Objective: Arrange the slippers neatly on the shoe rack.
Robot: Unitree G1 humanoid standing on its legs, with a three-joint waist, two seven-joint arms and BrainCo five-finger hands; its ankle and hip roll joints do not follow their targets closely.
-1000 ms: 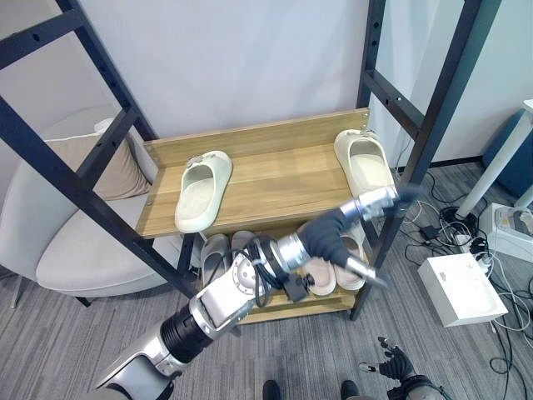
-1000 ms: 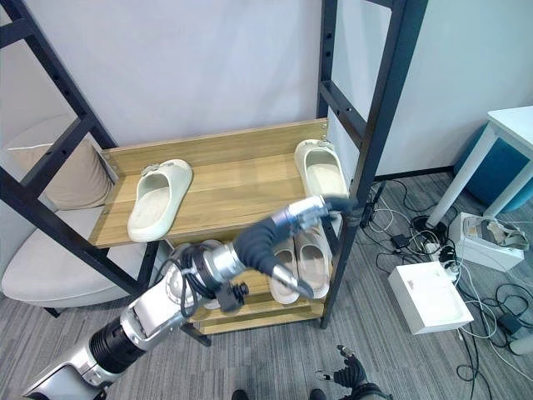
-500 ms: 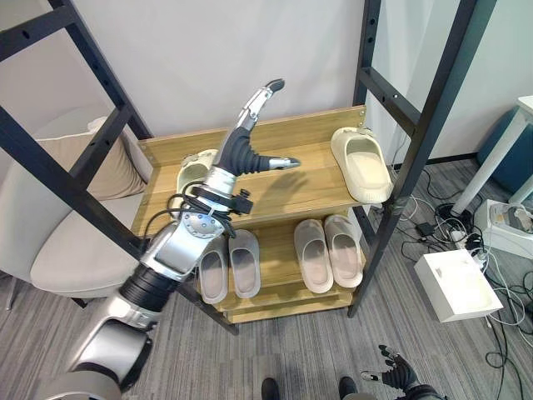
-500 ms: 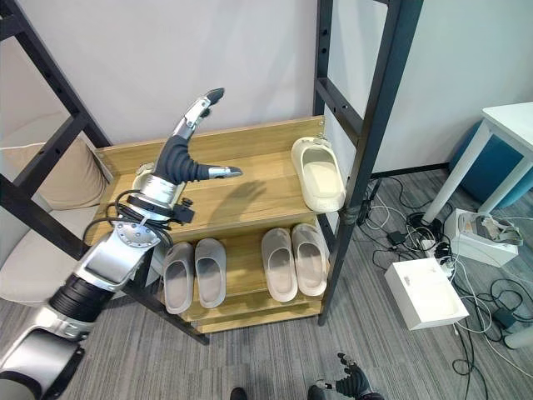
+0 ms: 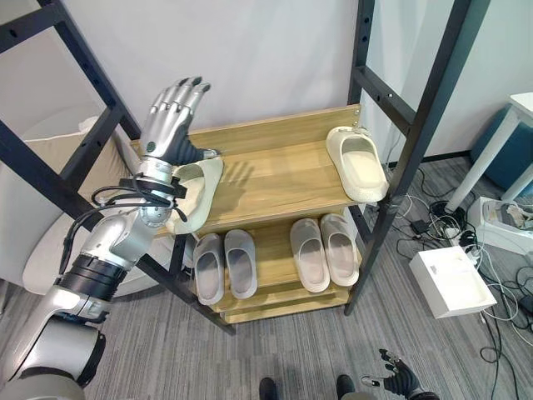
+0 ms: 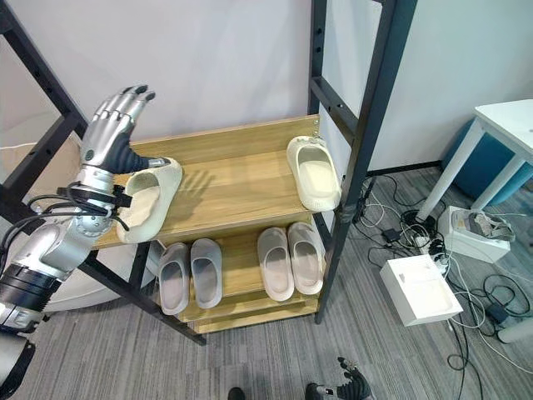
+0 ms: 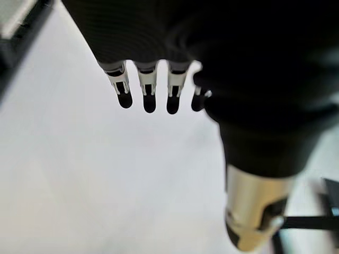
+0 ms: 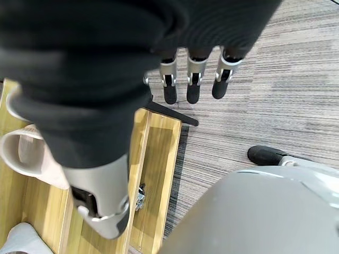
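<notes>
1. Left hand (image 5: pixel 171 121) raised above the left end of the top shelf (image 5: pixel 275 179), fingers straight and spread, thumb out to the side, grasping nothing; in the left wrist view, fingers (image 7: pixel 149 95) straight against a pale wall.

2. Right hand (image 5: pixel 398 379) low at the bottom edge of the head views, fingers relaxed and empty; in the right wrist view, straight fingers (image 8: pixel 193 84) hanging over grey carpet beside the foot of the rack.

3. Shoe rack (image 6: pixel 250 312): wooden shelves between black metal posts.

4. Top shelf, left end: one cream slipper (image 6: pixel 148 200) lying just below the raised left hand, slightly angled, heel end reaching the shelf's front edge; contact with the hand hard to judge, probably none.

5. Top shelf, right end: second cream slipper (image 5: pixel 356 162), close to the right post, toe pointing to the wall, front end over the shelf's edge.

6. Lower shelf: a grey pair (image 5: pixel 225 265) side by side on the left, a beige pair (image 5: pixel 323 252) side by side on the right, both looking tidy already.

7. Judged progress: lower shelf done; top shelf unfinished, the two cream slippers well apart.

8. Likely left to do: bringing the cream slippers together as a pair, straightened and pushed fully onto the shelf.
</notes>
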